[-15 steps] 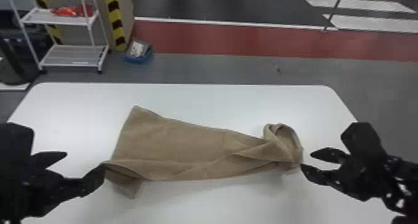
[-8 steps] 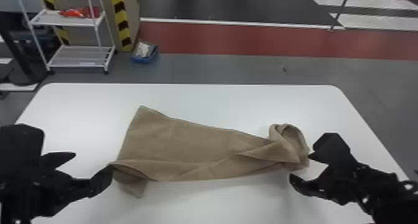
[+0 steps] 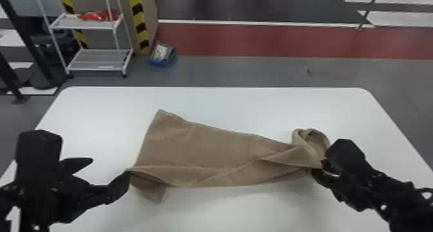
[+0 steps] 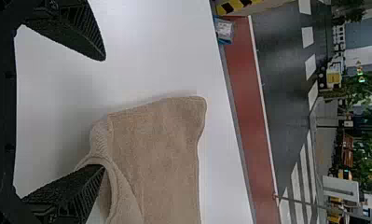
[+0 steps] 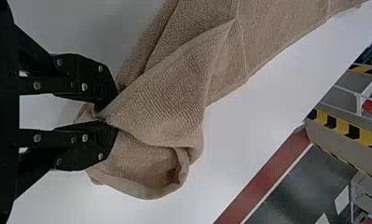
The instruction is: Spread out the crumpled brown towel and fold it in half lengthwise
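We have the brown towel (image 3: 206,147) mid-desk (image 3: 257,109), long way running between left and right edges, partly spread: broad flat end toward the left edge, twisted, looped end toward the right edge. Small flap sticks out at its near left corner. We see left gripper (image 3: 109,168) at that corner, fingers spread wide, one against the towel's fold, other apart from it. Right gripper (image 3: 320,169) is at the bunched end, fingers pinching cloth. Beyond the desk's far edge, toward its left corner, we get a white rack (image 3: 100,59) and blue bin (image 3: 162,62) on the floor
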Controlling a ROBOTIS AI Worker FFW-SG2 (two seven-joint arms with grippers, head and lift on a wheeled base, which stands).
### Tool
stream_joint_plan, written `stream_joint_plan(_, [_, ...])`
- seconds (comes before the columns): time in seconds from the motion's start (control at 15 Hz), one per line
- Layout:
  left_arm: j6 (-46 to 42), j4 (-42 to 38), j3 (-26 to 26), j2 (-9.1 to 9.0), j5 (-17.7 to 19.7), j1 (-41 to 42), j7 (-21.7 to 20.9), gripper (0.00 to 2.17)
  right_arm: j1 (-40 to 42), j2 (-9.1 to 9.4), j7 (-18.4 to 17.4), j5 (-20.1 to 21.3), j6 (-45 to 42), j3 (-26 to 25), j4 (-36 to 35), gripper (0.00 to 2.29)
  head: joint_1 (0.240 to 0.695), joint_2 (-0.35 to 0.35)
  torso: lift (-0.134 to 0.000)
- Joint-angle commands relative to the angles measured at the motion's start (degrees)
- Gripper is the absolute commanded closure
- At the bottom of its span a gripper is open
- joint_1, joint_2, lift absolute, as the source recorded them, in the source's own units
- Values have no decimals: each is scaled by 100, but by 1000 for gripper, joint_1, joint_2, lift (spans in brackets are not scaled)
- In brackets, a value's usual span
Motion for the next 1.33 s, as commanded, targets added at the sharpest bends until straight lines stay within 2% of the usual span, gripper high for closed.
stream_joint_plan(0.0, [-1,-9,44,13,34,6,-7,83,75,0,4,-75,-219,-205,-107,2118,695,-40,-125])
stream_joint_plan(0.13, [-1,-53,61,13,42,15,-16,83,136,0,215,-304,-272,-486,-371,2125,695,-46,-125])
stream_joint_plan(0.2, [-1,-71,79,13,42,15,-51,83,189,0,514,-576,-272,-837,-634,2128,695,-49,-125])
stream_joint_plan(0.33, [-1,-97,158,13,60,41,-78,83,216,0,1630,-1209,-272,-1760,-1197,2125,695,-56,-125])
stream_joint_plan(0.4, [-1,-115,193,13,69,50,-86,87,216,-9,2017,-1534,-272,-2305,-1390,2125,695,-64,-125])
stream_joint_plan(0.53, [-1,-141,202,13,69,50,-78,124,-4,-123,2096,-1789,-131,-2947,-1487,2125,695,-86,-125])
stream_joint_plan(0.6, [-1,-141,193,4,69,50,-69,144,-162,-194,2096,-1710,45,-3017,-1487,2125,695,-107,-125])
stream_joint_plan(0.67, [-1,-141,158,4,69,50,-69,147,-180,-273,2069,-1446,45,-2885,-1461,2125,695,-134,-125])
stream_joint_plan(0.73, [-1,-141,97,-5,60,50,-34,151,-198,-370,1999,-998,45,-2455,-1346,2125,695,-159,-125])
stream_joint_plan(0.8, [17,-141,35,-5,42,6,-7,151,-268,-378,1814,-541,45,-2015,-1153,2125,695,-190,-125])
stream_joint_plan(0.87, [17,-141,-106,-14,-37,-29,1,151,-417,-387,1665,-75,80,-1497,-837,2115,695,-193,-125])
stream_joint_plan(0.93, [35,-141,-202,-14,-81,-47,1,151,-575,-361,1489,206,414,-1031,-529,1939,695,-192,-125])
stream_joint_plan(1.0, [52,-141,-237,-14,-81,-47,1,151,-628,-334,1463,338,642,-811,-388,1484,695,-187,-125])
stream_joint_plan(1.07, [52,-132,-237,-14,-81,-38,1,151,-602,-308,1463,338,678,-714,-336,475,695,-180,-125])
stream_joint_plan(1.13, [52,-123,-211,-14,-81,-20,1,151,-540,-308,1463,329,678,-714,-336,-1,695,-166,-125])
stream_joint_plan(1.27, [35,-123,-185,-5,-81,32,-7,151,-435,-326,1472,162,607,-978,-415,-1,695,-152,-125])
